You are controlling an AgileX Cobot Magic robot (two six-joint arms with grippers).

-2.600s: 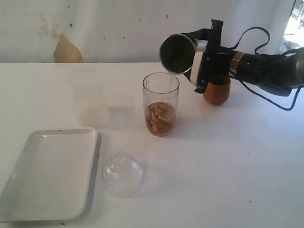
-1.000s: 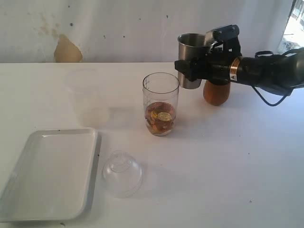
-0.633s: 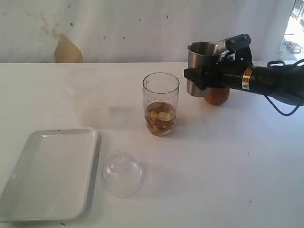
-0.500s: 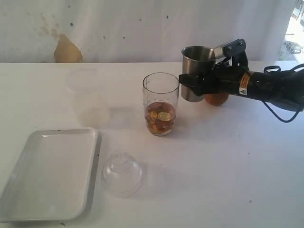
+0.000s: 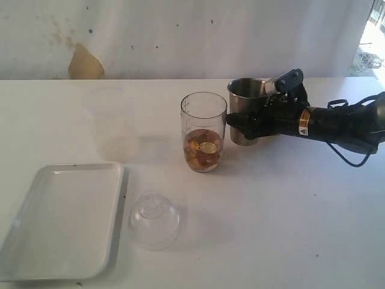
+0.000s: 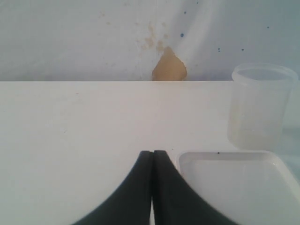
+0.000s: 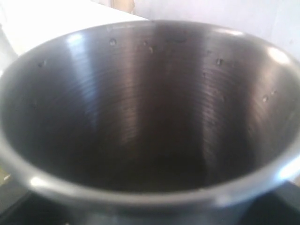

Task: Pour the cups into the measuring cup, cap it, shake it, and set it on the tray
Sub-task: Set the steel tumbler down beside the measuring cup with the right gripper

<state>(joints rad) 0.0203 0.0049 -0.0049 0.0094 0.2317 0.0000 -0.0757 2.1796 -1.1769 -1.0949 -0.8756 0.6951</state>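
Note:
The clear measuring cup (image 5: 203, 132) stands mid-table with brown and yellow pieces in its lower part. Just right of it, the steel tumbler (image 5: 243, 91) is upright, low over or on the table, with my right gripper (image 5: 242, 125) shut around its side. In the right wrist view the steel tumbler's (image 7: 150, 108) bare inside fills the picture. The wooden cup is hidden behind the right arm. The white tray (image 5: 60, 220) lies at the front left, and its corner (image 6: 234, 187) shows beside my shut left gripper (image 6: 152, 153), which holds nothing.
A clear dome lid (image 5: 154, 220) sits on the table right of the tray. A translucent plastic container (image 5: 111, 123) stands behind the tray, the same container (image 6: 260, 108) showing in the left wrist view. The right arm's cable trails at the far right.
The right gripper turned the steel tumbler upright from its tipped pose over the measuring cup, then carried it right and down beside the measuring cup. The arm now hides the wooden cup.

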